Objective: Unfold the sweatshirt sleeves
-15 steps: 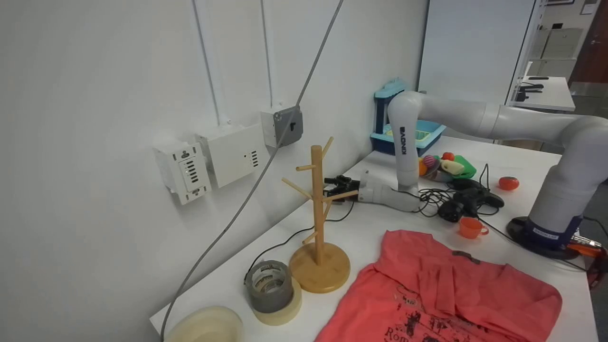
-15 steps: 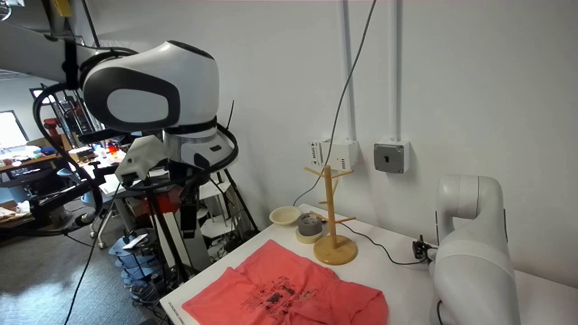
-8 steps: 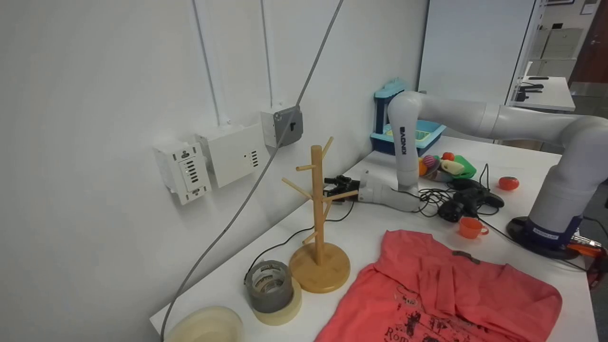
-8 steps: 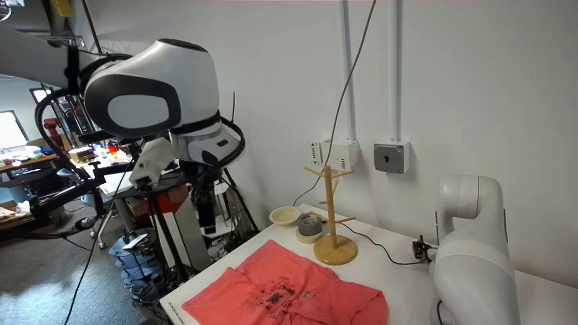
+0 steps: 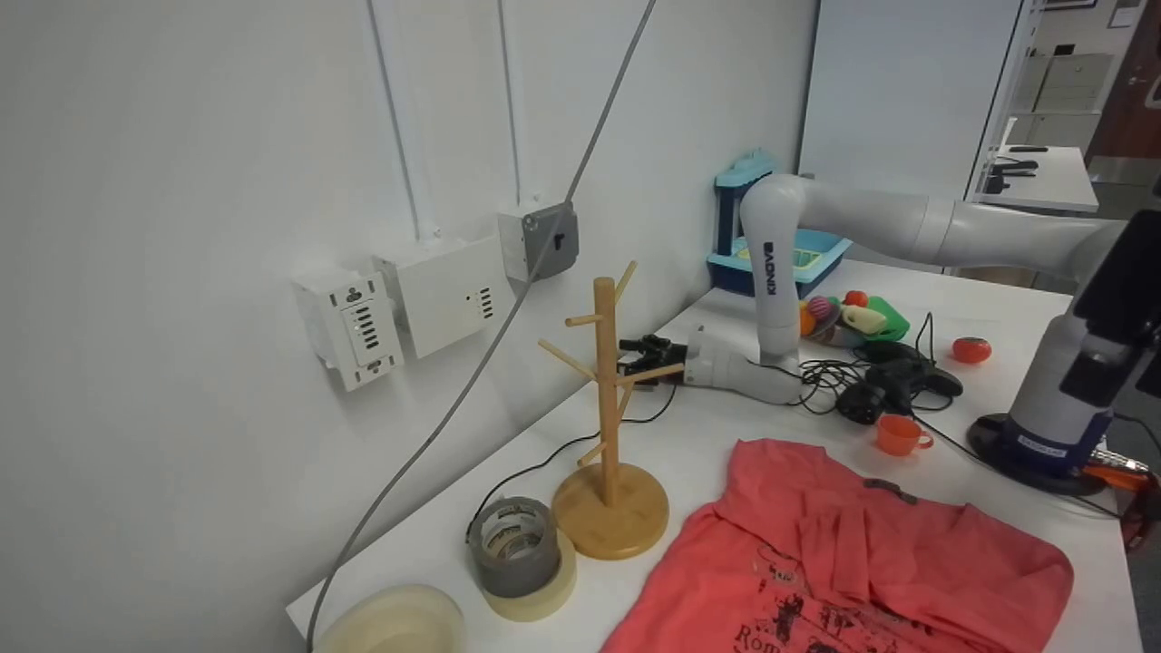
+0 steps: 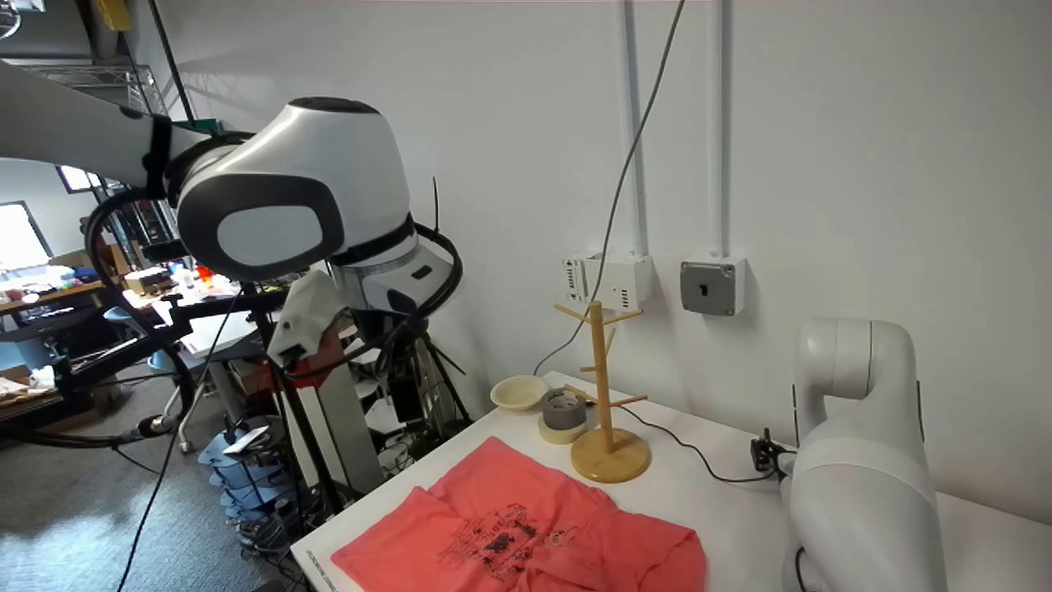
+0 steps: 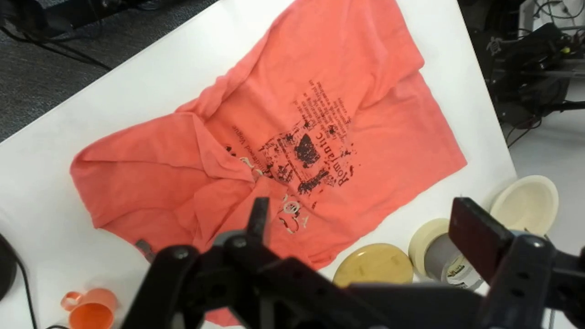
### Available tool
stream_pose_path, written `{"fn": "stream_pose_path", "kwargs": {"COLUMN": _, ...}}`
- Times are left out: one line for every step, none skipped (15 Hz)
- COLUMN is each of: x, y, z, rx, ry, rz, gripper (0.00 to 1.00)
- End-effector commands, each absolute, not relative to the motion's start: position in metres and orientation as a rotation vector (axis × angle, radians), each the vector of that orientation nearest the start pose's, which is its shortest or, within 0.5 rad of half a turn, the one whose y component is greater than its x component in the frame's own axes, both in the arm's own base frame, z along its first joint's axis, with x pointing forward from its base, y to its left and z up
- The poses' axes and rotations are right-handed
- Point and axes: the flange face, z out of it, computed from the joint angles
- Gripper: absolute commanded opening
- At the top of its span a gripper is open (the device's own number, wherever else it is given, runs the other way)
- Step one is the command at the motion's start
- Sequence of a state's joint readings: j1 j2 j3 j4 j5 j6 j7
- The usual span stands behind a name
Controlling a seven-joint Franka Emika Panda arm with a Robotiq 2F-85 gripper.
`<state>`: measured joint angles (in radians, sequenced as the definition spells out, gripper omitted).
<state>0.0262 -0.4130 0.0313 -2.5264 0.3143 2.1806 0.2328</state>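
My gripper [image 7: 363, 219] hanging wide open, sweatshirt [image 7: 297, 114] spread out below

Wrist cam shows my 2 fingers [image 7: 477, 237] set far apart with nothing between them, and I'm well clear of the fabric. The sweatshirt lies on the white table [image 7: 183, 68], dark lettering [image 7: 306, 151] facing up, and its sleeves [image 5: 836, 549] are folded in over the upper chest, bunched up and covering part of the print. Can't tell where each ends, tbh. Just beside it the wooden mug tree [image 5: 608, 435] stands upright in both exterior views, with a grey tape roll [image 5: 517, 576] sitting on a pale roll [image 5: 535, 609] right by its base and a cream bowl [image 6: 518, 396] near the table corner. In an exterior view there's an orange cup [image 5: 896, 437] near the neckline, plus a 2nd arm [image 5: 771, 254] marked KINOVA.
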Motion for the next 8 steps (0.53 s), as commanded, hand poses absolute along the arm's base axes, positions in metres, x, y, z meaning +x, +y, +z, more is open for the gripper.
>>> {"fn": "stream_pose_path", "kwargs": {"x": 0.415, "y": 0.035, "z": 0.429, "rx": -2.84, "ry": 0.501, "rz": -0.044, "gripper": 1.0}}
{"fn": "stream_pose_path", "kwargs": {"x": 0.415, "y": 0.035, "z": 0.429, "rx": -2.84, "ry": 0.501, "rz": -0.044, "gripper": 1.0}}
{"fn": "stream_pose_path", "kwargs": {"x": 0.415, "y": 0.036, "z": 0.429, "rx": -2.84, "ry": 0.501, "rz": -0.044, "gripper": 1.0}}
{"fn": "stream_pose_path", "kwargs": {"x": 0.415, "y": 0.036, "z": 0.429, "rx": -2.84, "ry": 0.501, "rz": -0.044, "gripper": 1.0}}
{"fn": "stream_pose_path", "kwargs": {"x": 0.417, "y": 0.036, "z": 0.424, "rx": -2.843, "ry": 0.514, "rz": -0.038, "gripper": 1.0}}
{"fn": "stream_pose_path", "kwargs": {"x": 0.422, "y": 0.032, "z": 0.415, "rx": -2.854, "ry": 0.518, "rz": -0.037, "gripper": 1.0}}
{"fn": "stream_pose_path", "kwargs": {"x": 0.426, "y": 0.032, "z": 0.405, "rx": -2.859, "ry": 0.519, "rz": -0.012, "gripper": 1.0}}
{"fn": "stream_pose_path", "kwargs": {"x": 0.428, "y": 0.032, "z": 0.397, "rx": -2.861, "ry": 0.522, "rz": -0.001, "gripper": 1.0}}
